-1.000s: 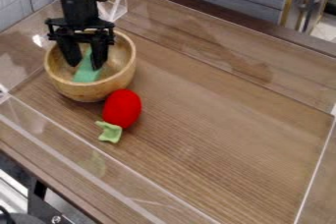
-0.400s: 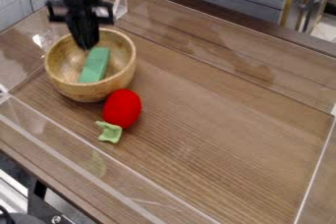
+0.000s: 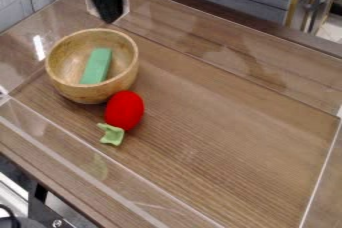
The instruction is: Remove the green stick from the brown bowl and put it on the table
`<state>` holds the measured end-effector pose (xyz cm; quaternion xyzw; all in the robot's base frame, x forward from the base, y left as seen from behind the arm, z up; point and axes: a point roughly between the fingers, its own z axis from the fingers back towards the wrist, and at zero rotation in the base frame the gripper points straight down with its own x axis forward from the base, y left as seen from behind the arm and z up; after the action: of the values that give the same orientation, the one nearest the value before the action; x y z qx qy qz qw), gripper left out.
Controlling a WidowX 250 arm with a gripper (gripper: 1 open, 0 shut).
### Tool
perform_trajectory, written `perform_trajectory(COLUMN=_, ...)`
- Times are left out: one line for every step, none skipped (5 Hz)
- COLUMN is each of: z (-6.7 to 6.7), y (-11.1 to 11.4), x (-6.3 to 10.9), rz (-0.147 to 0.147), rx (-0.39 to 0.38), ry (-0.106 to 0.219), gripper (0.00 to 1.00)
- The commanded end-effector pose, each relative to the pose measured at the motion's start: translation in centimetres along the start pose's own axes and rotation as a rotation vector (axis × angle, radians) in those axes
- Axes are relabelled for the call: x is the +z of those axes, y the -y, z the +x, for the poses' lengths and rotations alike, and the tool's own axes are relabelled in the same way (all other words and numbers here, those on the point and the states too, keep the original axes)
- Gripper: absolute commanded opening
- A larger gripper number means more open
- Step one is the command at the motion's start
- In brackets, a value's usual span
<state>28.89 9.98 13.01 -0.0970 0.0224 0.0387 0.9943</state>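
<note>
The green stick (image 3: 96,67) lies slanted inside the brown bowl (image 3: 86,94) at the left of the table. My gripper (image 3: 107,16) hangs above and behind the bowl, near the top edge of the view, pointing down. Its dark fingers are pressed together with nothing between them. The stick rests against the bowl's inner wall, well apart from the gripper.
A red round object (image 3: 124,109) sits just in front and to the right of the bowl, with a small green piece (image 3: 112,137) beside it. Clear plastic walls (image 3: 27,112) border the wooden table (image 3: 227,122).
The gripper was down in the bowl with its fingers around the stick. It closed, then rose out and moved back. The stick stayed in the bowl.
</note>
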Motion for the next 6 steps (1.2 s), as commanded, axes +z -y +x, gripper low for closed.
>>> perform_trajectory(z=-0.2, y=2.4, x=2.6, rz=0.01, rx=0.006, ry=0.091, gripper=0.0)
perform_trajectory(z=-1.4, y=3.7, x=1.7, rz=0.007, rx=0.028, ry=0.085, gripper=0.0)
perform_trajectory(z=-3.1, y=5.7, x=1.8, rz=0.01, rx=0.019, ry=0.074, gripper=0.0)
perform_trajectory(z=-4.7, y=8.4, x=1.6, rz=0.013, rx=-0.011, ry=0.061, gripper=0.0)
perform_trajectory(z=-4.9, y=10.4, x=-0.1, rz=0.022, rx=-0.049, ry=0.043, gripper=0.0)
perform_trajectory(z=-5.0, y=9.7, x=-1.3, rz=0.035, rx=-0.053, ry=0.033, gripper=0.0)
